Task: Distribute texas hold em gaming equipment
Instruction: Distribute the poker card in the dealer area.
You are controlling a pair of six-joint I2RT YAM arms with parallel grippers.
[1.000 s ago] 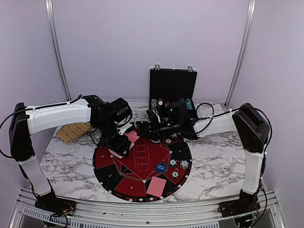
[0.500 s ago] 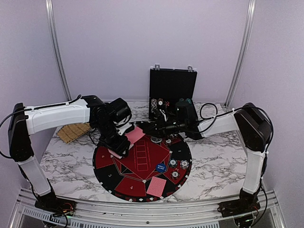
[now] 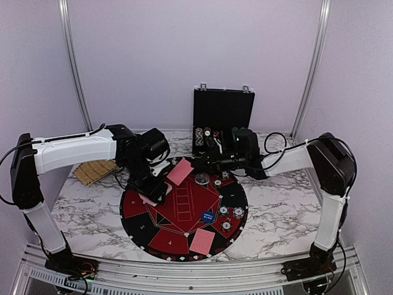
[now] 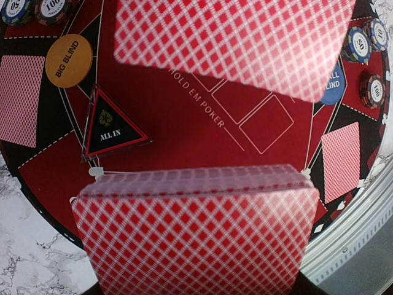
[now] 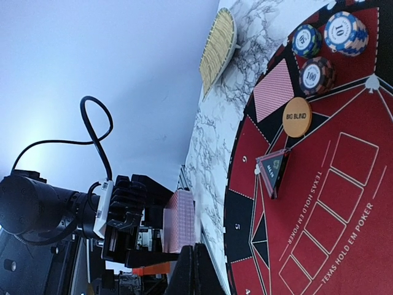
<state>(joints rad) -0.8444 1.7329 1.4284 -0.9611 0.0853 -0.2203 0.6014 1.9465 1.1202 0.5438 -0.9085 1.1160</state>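
My left gripper (image 3: pixel 153 192) is shut on a deck of red-backed playing cards (image 4: pixel 196 236) over the left part of the round mat (image 3: pixel 178 212); the deck hides its fingers in the left wrist view. My right gripper (image 3: pixel 193 163) is shut on a single red-backed card (image 3: pixel 180 172), held in the air just beyond the deck (image 4: pixel 233 43). In the right wrist view its fingertips (image 5: pixel 195 261) are pressed together, with the deck (image 5: pixel 178 221) beside them. Cards (image 3: pixel 202 241), poker chips (image 3: pixel 231 216) and a blue disc (image 3: pixel 208 216) lie on the mat.
An orange Big Blind disc (image 4: pixel 69 60) and a triangular All In marker (image 4: pixel 113 128) lie on the mat. A clear disc (image 3: pixel 202 179) sits near its far edge. The open black case (image 3: pixel 223 117) stands behind. A woven pad (image 3: pixel 95 171) lies at the left.
My right gripper has drawn back to the right and away from the deck, carrying the single card with it. The left arm and the deck have stayed put.
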